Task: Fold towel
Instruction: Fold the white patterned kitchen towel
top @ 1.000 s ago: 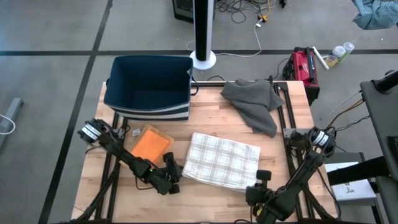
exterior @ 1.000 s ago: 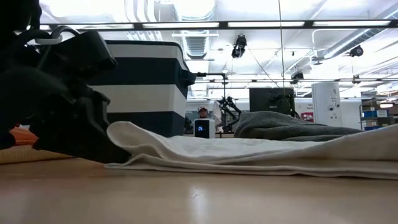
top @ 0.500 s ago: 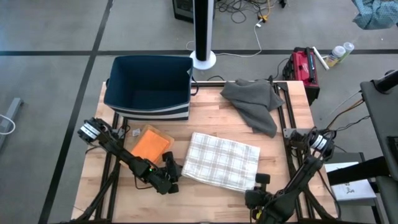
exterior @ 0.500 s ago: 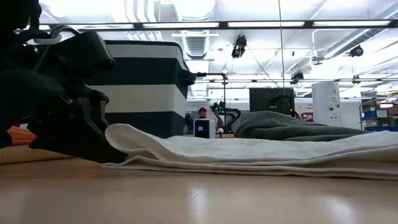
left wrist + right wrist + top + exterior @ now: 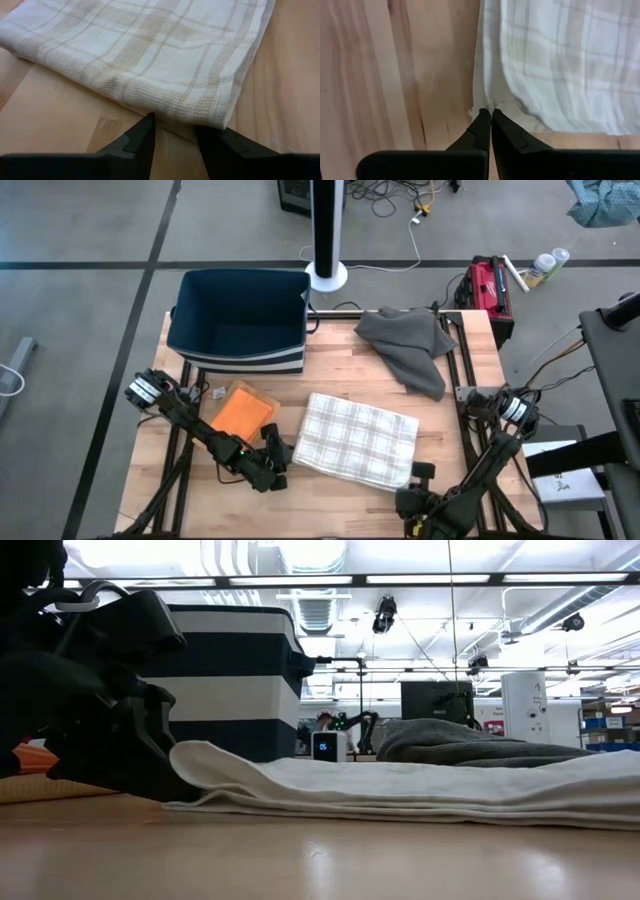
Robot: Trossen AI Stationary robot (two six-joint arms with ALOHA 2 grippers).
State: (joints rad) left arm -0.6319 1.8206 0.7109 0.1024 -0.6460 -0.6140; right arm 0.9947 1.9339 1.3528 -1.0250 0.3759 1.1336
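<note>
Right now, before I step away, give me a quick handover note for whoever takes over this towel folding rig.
Left gripper: open, low on the table at the near-left corner of the plaid towel, holding nothing.
Right gripper: shut, fingertips at the towel's near-right edge; whether it pinches the cloth I cannot tell.
The towel lies flat mid-table, already folded into a layered rectangle. The orange cloth lies to its left, the grey cloth at the far right, the dark bin at the far left.
Left to do: any further fold.

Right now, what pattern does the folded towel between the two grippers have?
The folded towel is white with a beige plaid check; the left wrist view shows it best.
</note>
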